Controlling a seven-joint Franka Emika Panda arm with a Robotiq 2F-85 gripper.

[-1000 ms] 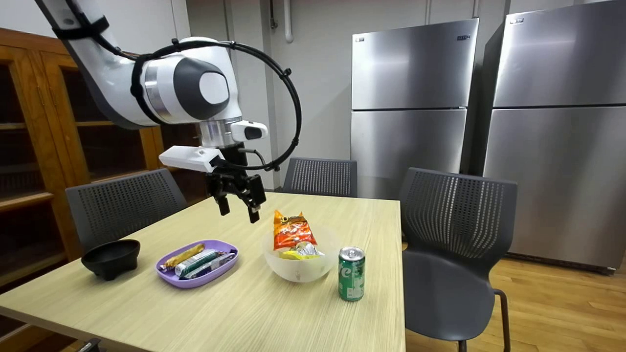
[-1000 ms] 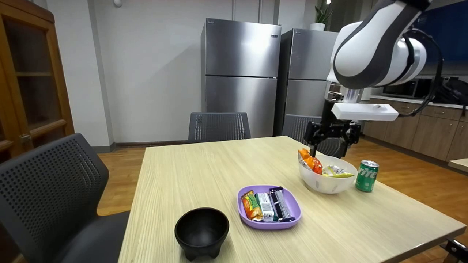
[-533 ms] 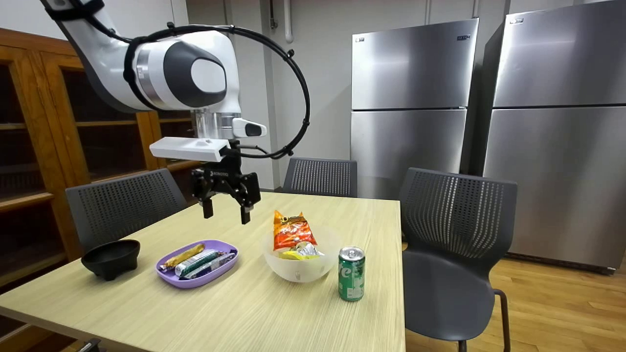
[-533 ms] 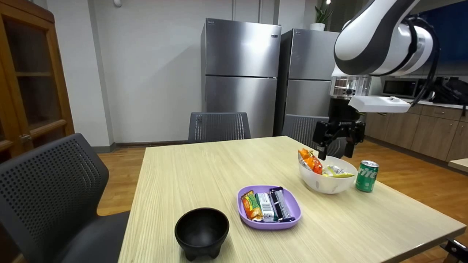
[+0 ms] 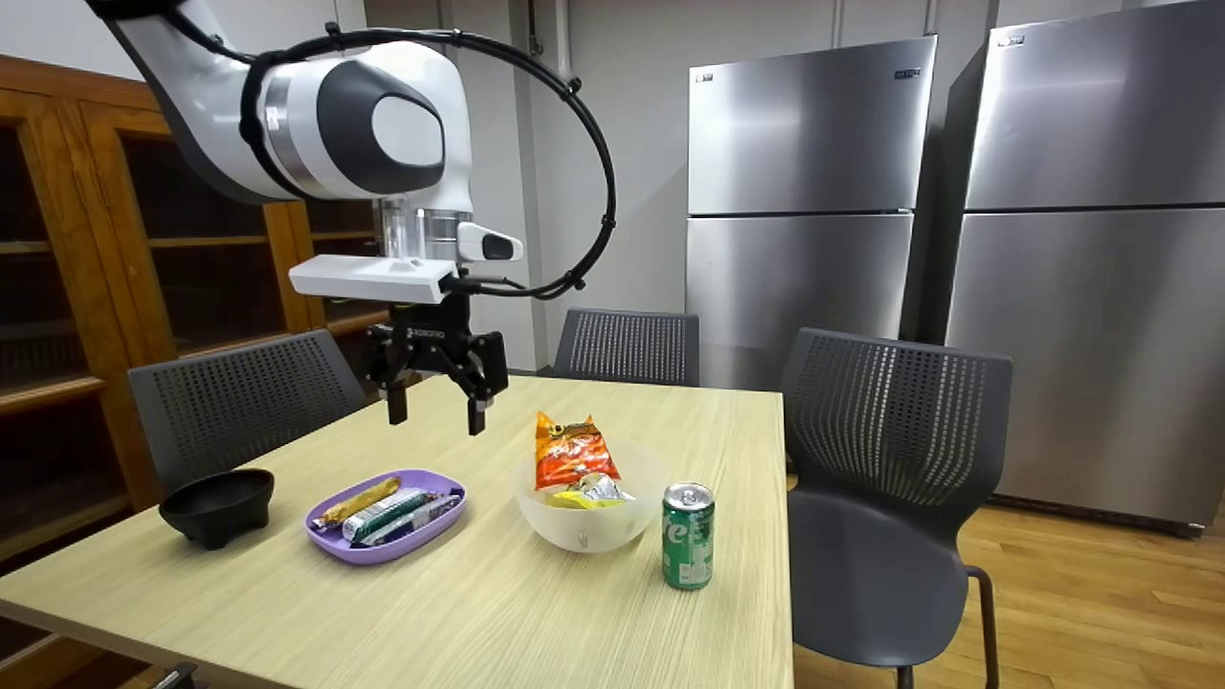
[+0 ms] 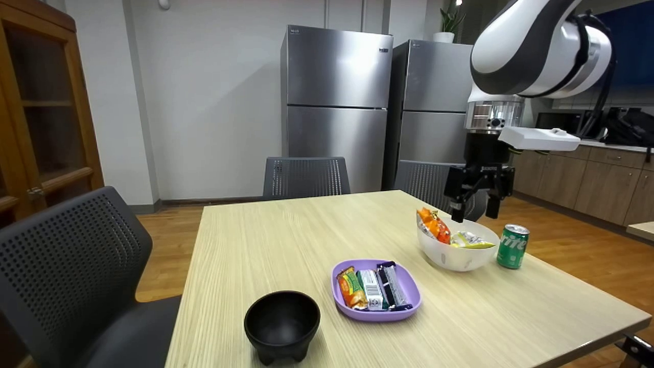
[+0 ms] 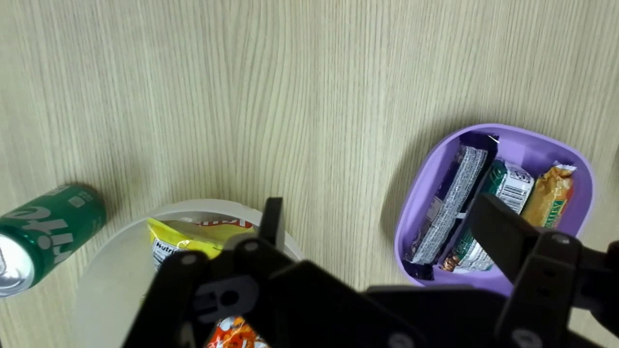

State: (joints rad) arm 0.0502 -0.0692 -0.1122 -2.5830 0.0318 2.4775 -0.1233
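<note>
My gripper (image 5: 436,416) hangs above the table with its jaws wide apart and nothing between them. In the wrist view its fingers frame bare table, one by the white bowl (image 7: 109,290), the other over the purple tray (image 7: 414,203). Several wrapped bars lie in that tray: a dark one (image 7: 452,208), a green-and-white one (image 7: 516,186) and a golden one (image 7: 551,195). An orange-red snack bag (image 5: 571,455) and a yellow bag (image 5: 579,498) rest in the bowl. Beside the bowl stands a green soda can (image 5: 688,536). In the wrist view the gripper partly hides both bags.
A black footed bowl (image 6: 282,327) stands on the table (image 6: 286,230), past the tray from the white bowl. Dark chairs (image 5: 627,349) surround the table. Steel refrigerators (image 5: 804,211) and a wooden cabinet (image 5: 206,191) are behind.
The arm has risen a little and straightened from a tilt, shifting left in an exterior view and right in another. The jaws stay open. Nothing on the table has moved.
</note>
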